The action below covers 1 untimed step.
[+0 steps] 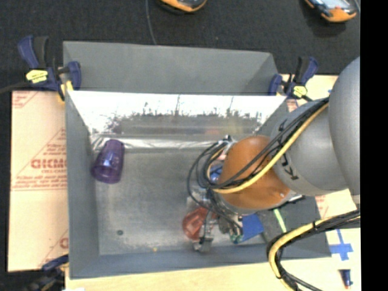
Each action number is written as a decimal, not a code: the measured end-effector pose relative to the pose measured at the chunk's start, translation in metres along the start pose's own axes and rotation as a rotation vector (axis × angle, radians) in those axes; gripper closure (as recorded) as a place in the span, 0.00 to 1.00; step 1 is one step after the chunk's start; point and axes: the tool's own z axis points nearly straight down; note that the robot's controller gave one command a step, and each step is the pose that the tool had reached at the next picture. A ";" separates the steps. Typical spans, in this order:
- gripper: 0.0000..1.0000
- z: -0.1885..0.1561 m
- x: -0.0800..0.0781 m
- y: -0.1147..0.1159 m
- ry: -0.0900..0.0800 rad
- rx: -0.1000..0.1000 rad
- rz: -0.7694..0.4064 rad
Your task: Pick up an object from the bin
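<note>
Grey metal bin (151,199), seen from above. The robot arm (321,150) reaches in from the right, with its gripper (205,238) low by the front wall. A reddish-brown rounded object (193,223) lies right against the gripper; whether the gripper is open or closed on it cannot be told. A purple see-through cup (108,161) lies on its side, well apart at the left.

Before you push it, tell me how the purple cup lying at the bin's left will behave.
The purple cup lies on its side, so it would probably roll. It looks like translucent plastic: likely light and stiff. On the smooth bin floor it may slide.
</note>
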 end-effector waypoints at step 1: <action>1.00 -0.056 -0.006 0.001 0.006 0.002 -0.145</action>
